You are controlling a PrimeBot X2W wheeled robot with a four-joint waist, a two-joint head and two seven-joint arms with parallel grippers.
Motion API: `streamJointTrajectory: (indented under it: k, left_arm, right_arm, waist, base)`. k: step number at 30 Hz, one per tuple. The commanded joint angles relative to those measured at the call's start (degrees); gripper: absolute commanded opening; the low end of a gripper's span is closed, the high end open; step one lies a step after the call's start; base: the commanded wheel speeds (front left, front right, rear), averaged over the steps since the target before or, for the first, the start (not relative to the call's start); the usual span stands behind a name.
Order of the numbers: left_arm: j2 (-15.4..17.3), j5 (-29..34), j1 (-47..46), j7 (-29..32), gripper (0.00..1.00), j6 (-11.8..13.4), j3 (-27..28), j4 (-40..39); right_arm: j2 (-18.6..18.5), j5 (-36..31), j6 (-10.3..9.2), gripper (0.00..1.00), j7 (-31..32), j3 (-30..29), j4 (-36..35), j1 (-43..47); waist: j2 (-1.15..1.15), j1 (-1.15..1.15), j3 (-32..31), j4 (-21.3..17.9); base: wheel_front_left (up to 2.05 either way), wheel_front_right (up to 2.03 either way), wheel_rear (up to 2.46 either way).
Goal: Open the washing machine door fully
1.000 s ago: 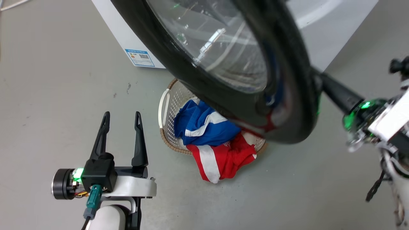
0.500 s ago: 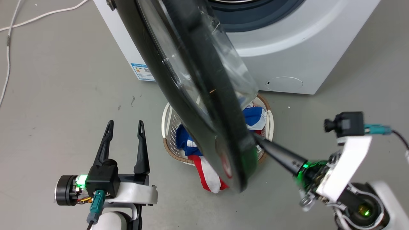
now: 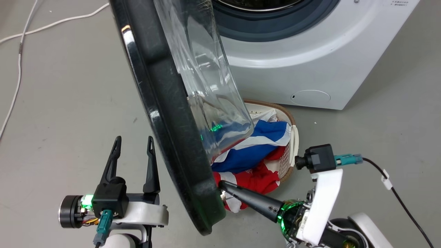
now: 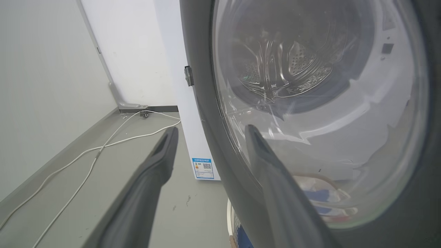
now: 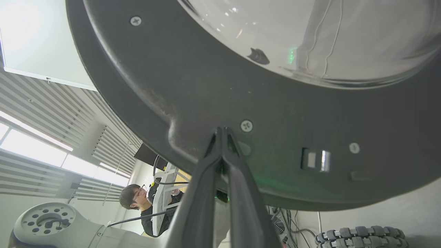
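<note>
Black two-fingered left gripper [image 3: 133,141]: spread, empty, just beside glossy black-rimmed round glass-bowled washing machine door [image 3: 165,103], swung well out, not fully. Right gripper [image 3: 222,186]: pressed together, tips against inner rim. Risks: slipping off smooth plastic; pushing door onto left gripper.

— What sits on the grey floor [image 3: 69,103]?
— A laundry basket [image 3: 295,148] with a white rim and brown woven edging, just in front of the white machine cabinet [image 3: 310,62]. A blue and white garment [image 3: 248,158] lies in it, with a red garment [image 3: 256,181] spilling over the near edge.
— And on the cabinet?
— A small round flap [image 3: 311,97] low on the front, a dark grey rubber ring [image 3: 275,27] higher up, and a blue-edged sticker [image 4: 203,168] low on the side.
— Anything else?
— A white cable [image 3: 19,62] trails across the floor. The right wrist view catches a person [image 5: 136,201] in dark clothes beneath slatted ceiling panels [image 5: 41,162].
</note>
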Motion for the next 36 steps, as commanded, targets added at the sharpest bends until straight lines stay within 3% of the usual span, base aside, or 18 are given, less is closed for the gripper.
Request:
streamJointTrajectory:
  k: [1, 9, 10, 11, 12, 13, 21, 27, 28, 29, 30, 32, 36]
  left_arm:
    - [0.0, 0.3, 0.7, -0.2, 1.00, 0.3, 0.1, 0.1]
    - [0.1, 0.4, 2.0, -0.2, 1.00, 0.4, 0.6, 0.5]
    - [0.2, 0.3, 2.2, -0.2, 1.00, 0.4, 0.7, 0.6]
    - [0.2, 0.3, 2.5, -0.2, 1.00, 0.4, 0.9, 0.6]
    - [0.3, 0.3, 2.9, -0.2, 1.00, 0.4, 1.0, 0.7]
    - [0.3, 0.3, 3.2, -0.2, 1.00, 0.4, 1.2, 0.7]
    - [0.5, 0.1, 5.3, -0.2, 1.00, 0.5, 2.2, 0.6]
    - [0.8, 0.2, 6.4, -0.2, 1.00, 0.5, 3.1, 0.3]
    - [0.9, 0.3, 6.8, -0.2, 1.00, 0.4, 3.3, 0.3]
    - [1.0, 0.3, 6.9, -0.2, 1.00, 0.4, 3.4, 0.4]
    - [1.0, 0.3, 6.9, -0.2, 1.00, 0.4, 3.4, 0.4]
    - [1.0, 0.4, 7.4, -0.2, 1.00, 0.4, 3.6, 0.4]
    - [1.0, 0.4, 8.1, -0.2, 1.00, 0.4, 3.8, 0.4]
  right_arm:
    - [0.5, -0.1, 0.16, 0.00, -0.2, 0.9, 0.6, 1.0]
    - [0.4, -0.1, 0.16, 0.00, -6.9, -2.5, 1.1, 2.4]
    - [0.2, -0.3, 0.16, 0.07, -8.2, -3.3, 0.8, 2.8]
    - [0.0, -0.3, 0.16, 0.43, -9.3, -4.2, 0.5, 3.2]
    - [-0.1, -0.2, 0.16, 0.89, -10.5, -5.0, 0.1, 3.7]
    - [-0.2, -0.1, 0.16, 1.00, -11.8, -6.0, -0.3, 4.1]
    - [-1.0, -1.9, 0.16, 1.00, -22.4, -13.4, -3.7, 6.8]
    - [-2.4, -10.1, 0.16, 1.00, -36.9, -18.7, -6.2, 8.0]
    - [-4.1, -15.9, 0.16, 1.00, -42.8, -19.8, -5.8, 8.6]
    - [-5.0, -19.7, 0.17, 1.00, -44.6, -19.8, -5.1, 8.7]
    - [-5.0, -19.7, 0.17, 1.00, -44.6, -19.8, -5.1, 8.7]
    - [-5.9, -28.1, 0.16, 1.00, -46.7, -20.9, -3.7, 9.2]
    - [-3.3, -46.4, 0.16, 1.00, -47.2, -25.9, -3.5, 9.8]
  waist:
    - [0.00, 0.01, -0.3, 0.1]
    - [0.00, 0.01, -2.4, -0.2]
    - [0.00, 0.01, -2.8, -0.3]
    - [0.00, 0.01, -3.3, -0.5]
    - [0.00, 0.01, -3.8, -0.8]
    - [0.00, 0.01, -4.3, -1.0]
    - [0.00, 0.01, -7.0, -2.7]
    - [0.00, 0.01, -8.5, -3.8]
    - [0.00, 0.01, -9.0, -4.1]
    - [0.00, 0.01, -9.2, -4.3]
    - [0.00, 0.01, -9.2, -4.3]
    - [0.00, 0.01, -9.8, -4.6]
    - [0.00, 0.01, -10.6, -4.9]
  base:
    - [0.00, 0.00, 0.00]
    - [0.00, 0.00, 0.00]
    - [0.00, 0.00, 0.00]
    - [0.00, 0.00, 0.00]
    - [0.00, 0.00, 0.00]
    - [0.00, 0.00, 0.00]
    - [0.00, 0.00, 0.00]
    - [0.00, 0.00, 0.00]
    - [0.00, 0.00, 0.00]
    - [0.00, 0.00, 0.00]
    - [0.00, 0.00, 0.00]
    - [0.00, 0.00, 0.00]
    - [0.00, 0.00, 0.00]
